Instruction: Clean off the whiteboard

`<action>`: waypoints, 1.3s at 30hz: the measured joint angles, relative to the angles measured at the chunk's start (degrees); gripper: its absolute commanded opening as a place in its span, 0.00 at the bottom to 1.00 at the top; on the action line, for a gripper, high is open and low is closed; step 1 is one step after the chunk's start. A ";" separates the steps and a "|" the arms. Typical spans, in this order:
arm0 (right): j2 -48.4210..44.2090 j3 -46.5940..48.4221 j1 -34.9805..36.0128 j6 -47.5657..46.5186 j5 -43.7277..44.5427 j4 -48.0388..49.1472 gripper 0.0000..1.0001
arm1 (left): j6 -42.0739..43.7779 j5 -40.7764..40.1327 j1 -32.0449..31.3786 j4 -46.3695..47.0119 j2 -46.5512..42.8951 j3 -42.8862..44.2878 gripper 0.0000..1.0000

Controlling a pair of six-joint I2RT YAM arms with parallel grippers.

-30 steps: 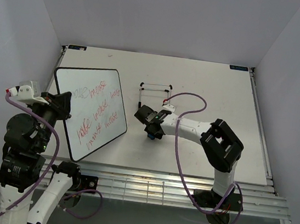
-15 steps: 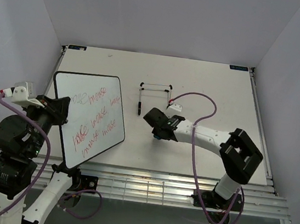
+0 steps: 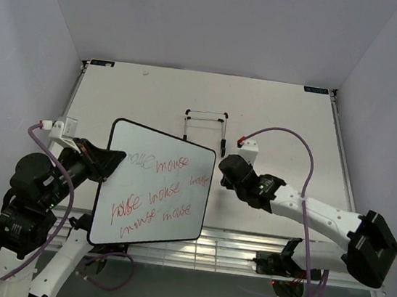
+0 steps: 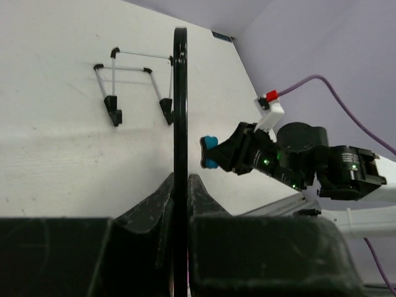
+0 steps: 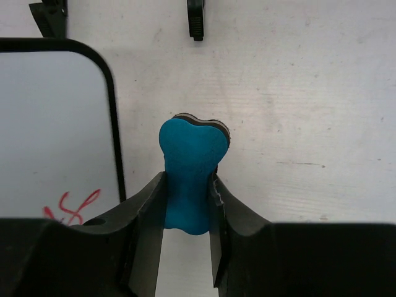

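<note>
Over the table's near-left edge, the whiteboard, clamped by its rim in the closed left gripper, has swung up and inward, and the right gripper, pinching the blue bone-shaped eraser, has come beside its right rim, likely ready to wipe red handwriting repeating "mouse".

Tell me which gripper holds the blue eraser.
The right gripper: it pinches the blue eraser. The left gripper clamps the edge of the whiteboard instead.

Glossy whiteboard, matt scuffed table
</note>
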 measured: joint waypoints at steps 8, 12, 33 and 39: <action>-20.48 -4.55 -0.70 -7.67 2.25 0.11 0.08 | -4.87 4.04 -0.11 11.61 2.03 -12.79 0.00; -25.09 -4.55 -1.05 -13.97 -0.24 1.77 0.08 | -7.32 4.87 0.04 18.64 4.92 -15.50 0.00; -16.72 -1.62 -1.18 -18.88 -22.25 5.05 0.08 | -19.76 2.84 -0.37 34.93 22.95 -26.25 0.00; -13.64 -2.36 -0.98 -14.78 -31.15 13.42 0.08 | -20.13 2.34 -0.22 38.82 19.87 -32.85 0.00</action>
